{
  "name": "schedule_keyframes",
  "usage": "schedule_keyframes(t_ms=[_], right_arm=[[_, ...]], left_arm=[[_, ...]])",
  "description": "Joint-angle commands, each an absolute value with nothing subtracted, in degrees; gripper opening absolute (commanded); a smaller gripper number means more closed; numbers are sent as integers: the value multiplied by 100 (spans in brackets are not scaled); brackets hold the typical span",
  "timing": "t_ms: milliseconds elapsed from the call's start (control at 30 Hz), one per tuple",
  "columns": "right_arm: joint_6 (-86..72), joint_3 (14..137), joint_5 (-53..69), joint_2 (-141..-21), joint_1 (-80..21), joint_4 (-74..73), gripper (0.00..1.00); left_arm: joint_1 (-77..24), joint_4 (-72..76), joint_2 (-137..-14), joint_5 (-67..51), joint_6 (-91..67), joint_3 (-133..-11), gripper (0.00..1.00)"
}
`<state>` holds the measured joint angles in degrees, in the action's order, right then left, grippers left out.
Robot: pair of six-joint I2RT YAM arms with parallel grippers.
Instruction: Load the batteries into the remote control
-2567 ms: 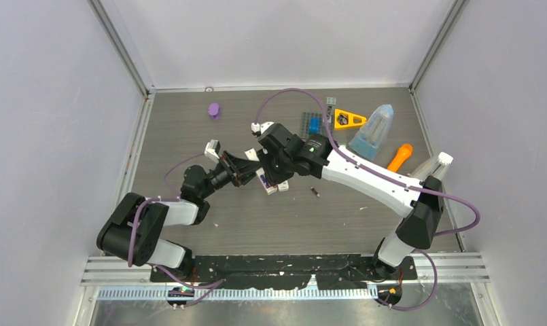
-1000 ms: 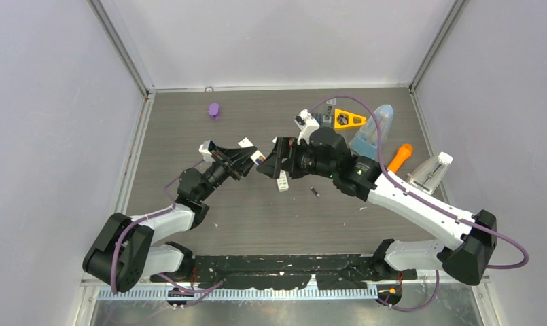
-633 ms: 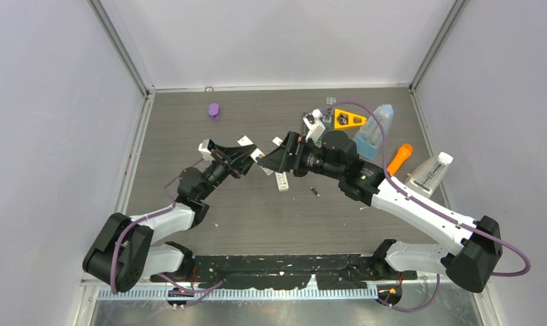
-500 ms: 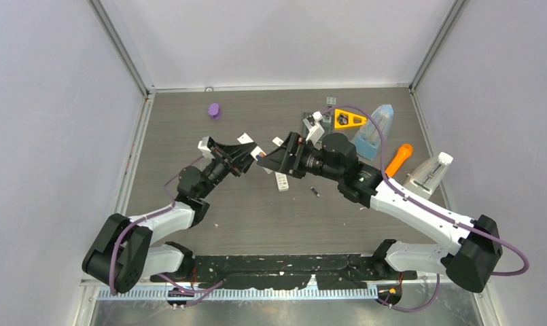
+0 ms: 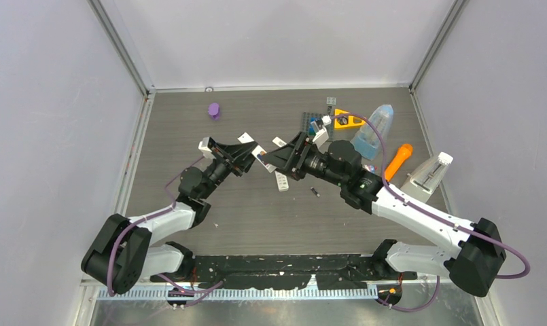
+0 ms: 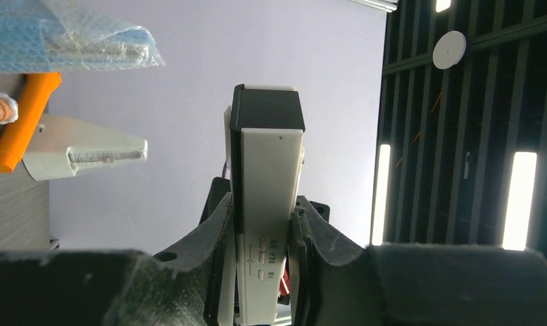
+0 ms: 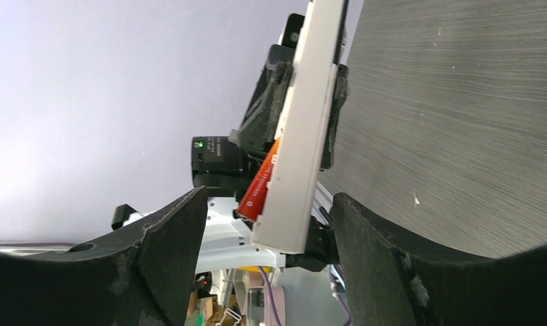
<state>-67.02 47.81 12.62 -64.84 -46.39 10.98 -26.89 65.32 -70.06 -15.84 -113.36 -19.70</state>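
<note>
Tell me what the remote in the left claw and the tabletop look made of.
Remote: likely hard plastic, matte white body with a black end cap, crisp moulded edges, embossed buttons.
Tabletop: grey wood-grain surface, probably laminate; fine parallel streaks, low sheen.

The grey table (image 5: 189,129) bears a purple knob (image 5: 214,110), dark battery (image 5: 314,192), yellow triangle (image 5: 348,121) and orange toy (image 5: 399,157).

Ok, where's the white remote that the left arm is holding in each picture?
Top external: the remote is near the middle, sticking out of the left gripper.
Left wrist: the remote is dead centre, upright between black fingers.
Right wrist: the remote is centre, slanted, between the right gripper's open jaws.
Shared landmark: the left gripper clamping it shows in all three.
</note>
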Motion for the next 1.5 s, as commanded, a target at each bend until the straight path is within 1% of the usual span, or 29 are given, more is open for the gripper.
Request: schedule_keyframes(t_ms=[0, 133, 233, 333, 667, 867, 1033, 1067, 1133, 1167, 1200, 1233, 1300, 1367, 1467], right_arm=[[-6899, 4801, 1093, -6340, -4623, 1628, 71], [-6948, 4789, 1084, -6358, -4635, 1608, 62], [-6941, 4774, 1009, -6333, -4632, 1624, 53], [-6949, 4762, 1059, -6371, -4632, 1786, 49], [-7271, 4669, 1064, -6542, -4640, 1765, 38], [-7470, 4640, 1106, -6654, -4632, 1667, 35], [-7538, 4665, 1116, -6709, -4632, 1567, 35], [-7529, 4675, 1125, -6712, -4632, 1486, 36], [-7467, 4689, 1133, -6690, -4632, 1382, 52], [-7434, 4710, 1127, -6660, -4630, 1297, 67], [-7321, 4728, 1126, -6644, -4626, 1255, 74], [-7255, 4775, 1110, -6598, -4624, 1149, 84], [-7079, 4811, 1089, -6512, -4623, 1096, 92], [-6925, 4817, 1072, -6426, -4616, 1106, 94], [-6835, 4804, 1113, -6323, -4614, 1140, 94]], left_arm=[[-2778, 6760, -6853, -1304, -11379, -2071, 0], [-2824, 6662, -6795, -1219, -11408, -2026, 0], [-2846, 6628, -6780, -1192, -11408, -2015, 0], [-2864, 6634, -6813, -1230, -11408, -2021, 0], [-3026, 6686, -6870, -1276, -11312, -2097, 0], [-3162, 6695, -6832, -1241, -11114, -2144, 0], [-3198, 6686, -6735, -1183, -10918, -2091, 0], [-3197, 6672, -6702, -1156, -10853, -2076, 0], [-3188, 6573, -6622, -1123, -10706, -2071, 0], [-3190, 6528, -6588, -1107, -10615, -2067, 0], [-3175, 6444, -6541, -1098, -10516, -2061, 0], [-3161, 6362, -6493, -1105, -10412, -2061, 0], [-3123, 6203, -6389, -1138, -10217, -2050, 0], [-3082, 6070, -6283, -1164, -10039, -2036, 0], [-3048, 5867, -6101, -1195, -9816, -2011, 0]])
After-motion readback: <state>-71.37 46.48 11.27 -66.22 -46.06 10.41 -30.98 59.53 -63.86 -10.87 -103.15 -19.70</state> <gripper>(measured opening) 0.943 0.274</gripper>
